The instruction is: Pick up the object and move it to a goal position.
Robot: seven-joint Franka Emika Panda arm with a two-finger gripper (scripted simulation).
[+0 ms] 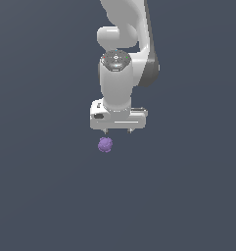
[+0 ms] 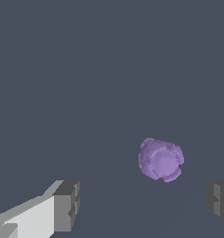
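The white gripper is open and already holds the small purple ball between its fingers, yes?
Not quite. The gripper is open, but it holds nothing: the purple ball lies apart from the fingers, untouched. The wrist view shows it best, with bare floor between the ball and both fingertips; the exterior view agrees, with the ball below the gripper.

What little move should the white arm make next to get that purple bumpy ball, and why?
Probably shift the pincer over the small purple bumpy ball, then lower. Its fingers stand open, empty, and in the wrist view the ball sits ahead of the gap, not between them.
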